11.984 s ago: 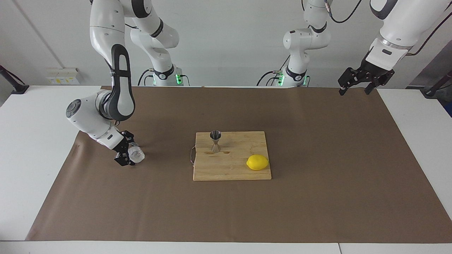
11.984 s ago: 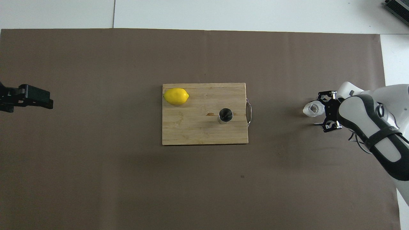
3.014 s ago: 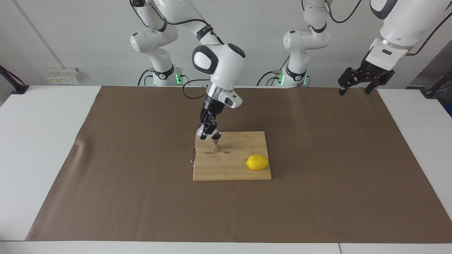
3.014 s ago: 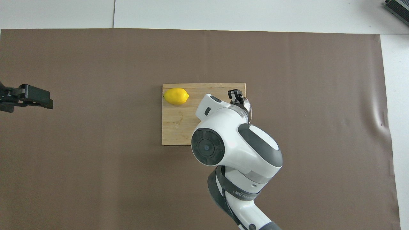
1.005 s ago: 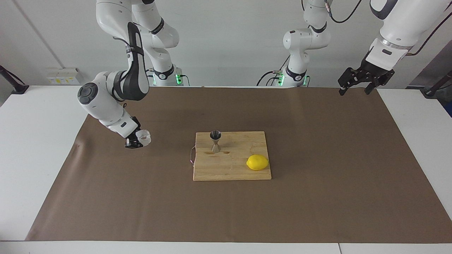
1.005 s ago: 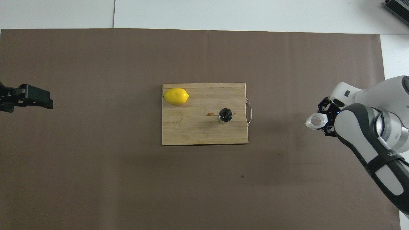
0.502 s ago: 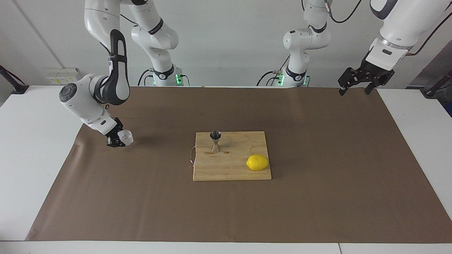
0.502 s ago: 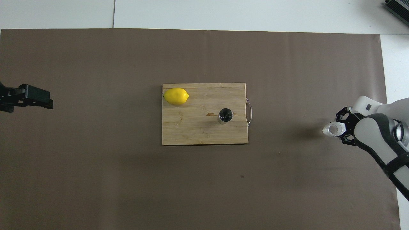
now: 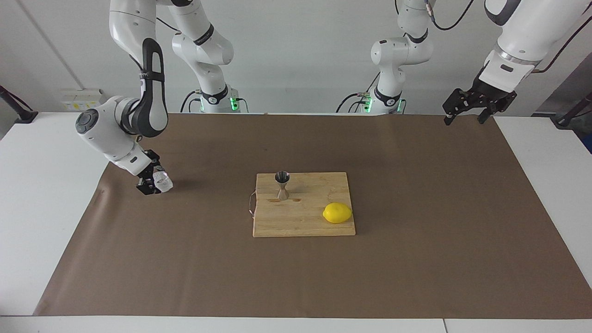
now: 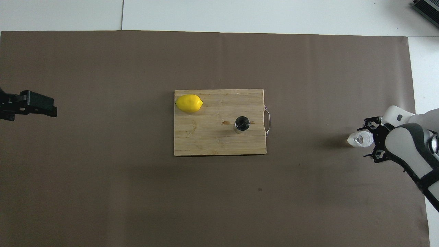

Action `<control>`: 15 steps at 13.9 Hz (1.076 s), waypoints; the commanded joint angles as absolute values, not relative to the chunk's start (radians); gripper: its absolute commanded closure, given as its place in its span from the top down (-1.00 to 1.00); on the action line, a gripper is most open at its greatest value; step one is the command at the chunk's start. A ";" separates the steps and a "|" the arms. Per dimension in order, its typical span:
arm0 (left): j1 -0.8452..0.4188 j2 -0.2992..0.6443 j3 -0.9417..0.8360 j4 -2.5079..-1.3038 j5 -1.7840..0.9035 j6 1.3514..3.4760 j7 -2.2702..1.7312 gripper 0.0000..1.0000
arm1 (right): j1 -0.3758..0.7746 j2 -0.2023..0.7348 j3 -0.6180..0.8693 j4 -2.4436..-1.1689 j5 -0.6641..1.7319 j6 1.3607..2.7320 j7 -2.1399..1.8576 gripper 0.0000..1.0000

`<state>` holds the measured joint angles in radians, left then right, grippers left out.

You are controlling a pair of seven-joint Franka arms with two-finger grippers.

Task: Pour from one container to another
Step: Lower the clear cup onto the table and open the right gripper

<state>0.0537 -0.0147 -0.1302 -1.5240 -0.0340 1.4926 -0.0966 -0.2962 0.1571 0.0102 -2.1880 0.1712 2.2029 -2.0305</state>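
The clear crinkled cup (image 9: pixel 164 181) stands upright on the brown paper near the right arm's end of the table; it also shows in the overhead view (image 10: pixel 358 139). My right gripper (image 9: pixel 156 181) is low at the cup, its fingers on either side of it and spread wide, as the overhead view (image 10: pixel 363 142) shows. The steel jigger (image 9: pixel 282 185) stands upright on the wooden board (image 9: pixel 314 222), at the edge toward the right arm; from overhead its open top (image 10: pixel 242 124) shows. My left gripper (image 9: pixel 464 121) waits, open and empty, above the paper's edge at the left arm's end.
A yellow lemon (image 9: pixel 337 212) lies on the board's corner toward the left arm, farther from the robots than the jigger. The board (image 10: pixel 205 140) has a metal handle (image 10: pixel 268 120) on the edge toward the right arm. Brown paper (image 9: pixel 416 259) covers the table.
My right gripper carried the cup from over the jigger back to the right arm's end of the table, lowered it to the paper, and its fingers have spread wide. The left arm has not moved.
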 commanded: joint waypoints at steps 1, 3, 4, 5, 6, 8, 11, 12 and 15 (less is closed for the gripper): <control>0.058 -0.037 -0.132 -1.552 -0.040 1.506 -0.106 1.00 | -0.315 0.054 0.021 -2.203 0.196 2.116 -1.953 1.00; 0.058 -0.037 -0.132 -1.552 -0.040 1.506 -0.104 1.00 | -0.310 0.002 0.021 -2.198 0.195 2.044 -1.850 1.00; 0.060 -0.037 -0.132 -1.552 -0.040 1.506 -0.104 1.00 | -0.305 -0.035 0.026 -2.191 0.193 2.028 -1.800 1.00; 0.060 -0.037 -0.132 -1.552 -0.040 1.506 -0.104 1.00 | -0.298 -0.069 0.029 -2.181 0.187 2.001 -1.742 1.00; 0.060 -0.037 -0.132 -1.552 -0.040 1.506 -0.104 1.00 | -0.261 -0.089 0.029 -2.163 0.180 1.968 -1.677 1.00; 0.058 -0.037 -0.132 -1.552 -0.040 1.506 -0.106 1.00 | -0.189 -0.116 0.029 -2.122 0.175 1.902 -1.527 1.00; 0.058 -0.037 -0.132 -1.552 -0.040 1.506 -0.106 1.00 | -0.066 -0.123 0.031 -1.982 0.152 1.758 -1.216 1.00; 0.058 -0.037 -0.132 -1.552 -0.040 1.506 -0.106 1.00 | -0.030 -0.121 0.031 -1.936 0.134 1.740 -1.118 1.00; 0.058 -0.037 -0.132 -1.552 -0.040 1.506 -0.106 1.00 | 0.040 -0.091 0.031 -1.798 0.110 1.680 -0.877 1.00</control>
